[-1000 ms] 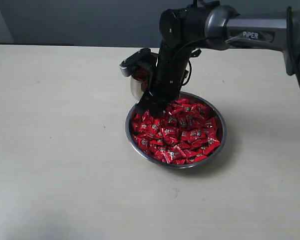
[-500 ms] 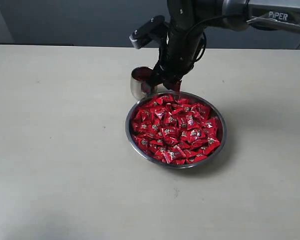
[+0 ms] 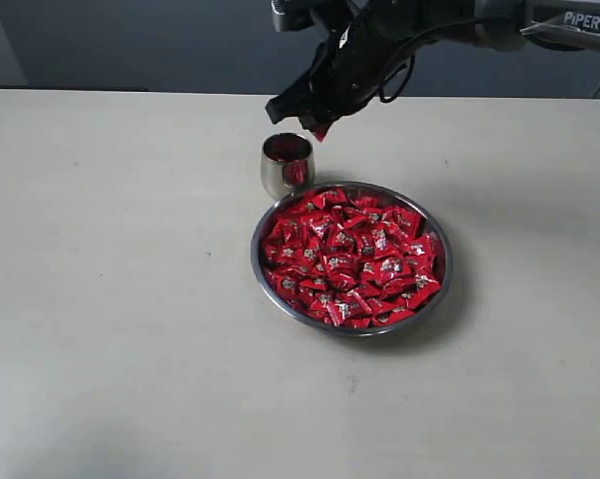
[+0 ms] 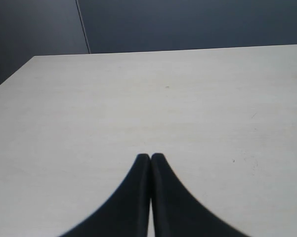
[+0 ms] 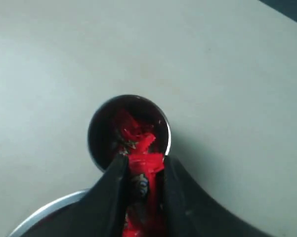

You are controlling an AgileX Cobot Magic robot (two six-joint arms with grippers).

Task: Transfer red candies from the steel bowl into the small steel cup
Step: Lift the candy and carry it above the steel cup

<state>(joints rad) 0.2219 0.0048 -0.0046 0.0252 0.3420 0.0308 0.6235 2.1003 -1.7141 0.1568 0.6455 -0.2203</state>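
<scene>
**A:** Steel bowl [image 3: 351, 332] first. What's in it?

**B:** Red candies [image 3: 349, 261], a dense layer that covers its whole floor and reaches close to the rim. The bowl sits on the pale table [image 3: 130, 299].

**A:** And the cup [image 3: 280, 172]?

**B:** It stands upright on the table just beside the bowl, at the bowl's far-left edge in the exterior view. I can't tell whether the two touch. The right wrist view looks down into its mouth, and some red candies lie inside. I can't tell how many.

**A:** Where is the right claw [image 3: 317, 122]?

**B:** It's in the air above the cup, a little to the cup's right in the exterior view and apart from its rim.

**A:** Is it holding anything?

**B:** Yes, it's clenched on one candy [image 5: 144, 163]. The red wrapper is pinched between the two black fingers [image 5: 116, 182], and a corner sticks out past the tips. In the wrist view the cup's open mouth shows just beyond those tips, with an arc of the bowl's rim at the edge of the picture.

**A:** And the left claw [image 4: 150, 157]?

**B:** Its fingers are pressed tight together, tip to tip, gripping nothing. It hangs over bare table.
</scene>
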